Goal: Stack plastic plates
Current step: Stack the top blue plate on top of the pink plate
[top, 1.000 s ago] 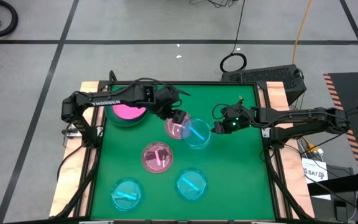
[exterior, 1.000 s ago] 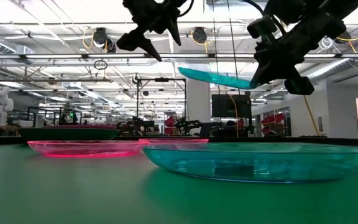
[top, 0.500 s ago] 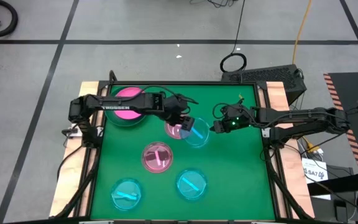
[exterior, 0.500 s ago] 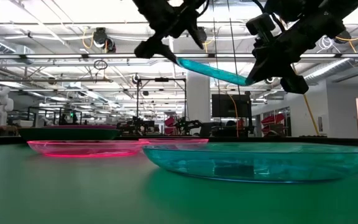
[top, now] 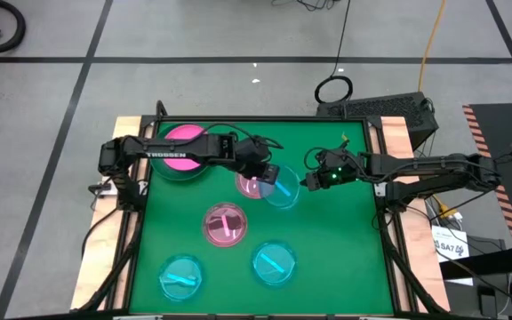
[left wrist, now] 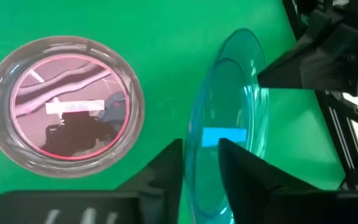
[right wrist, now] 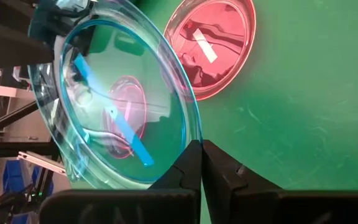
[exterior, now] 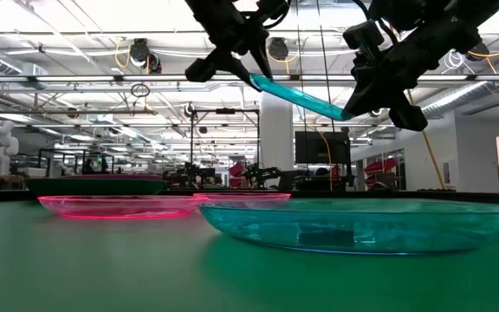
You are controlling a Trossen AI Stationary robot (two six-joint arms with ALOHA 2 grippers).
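A translucent cyan plate (top: 283, 190) hangs tilted in the air over the table's middle, between my two grippers. My left gripper (top: 270, 175) is closing on its left rim and my right gripper (top: 307, 183) is shut on its right rim. A translucent pink plate (top: 252, 186) lies flat on the green mat, partly under the held plate. A second pink plate (top: 225, 224) and two more cyan plates (top: 274, 264) (top: 181, 276) lie flat nearer the front. At the far left, a magenta plate (top: 183, 151) sits in a dark plate. My left gripper is closing on the cyan plate's rim (left wrist: 197, 163), which is between its two fingers, one toward each face. The fingers slant down from the table's left. That rim is the plate's higher side (exterior: 262, 84), clear of the table. My right gripper pinches the opposite rim (right wrist: 193, 138) between its shut fingers (right wrist: 219, 168). It comes slanting down from the table's right. This rim is the plate's lower side (exterior: 340, 111), and the plate is lifted clear.
Wooden boards (top: 394, 151) flank the green mat (top: 336, 240) on both sides. The front right of the mat holds nothing. A cyan plate (exterior: 362, 225) fills the foreground of the low view.
My left gripper has gone toward the table's right and down to the cyan plate, and is now closing on its left rim. The plate stays in the air in my right gripper and now tilts a little more steeply.
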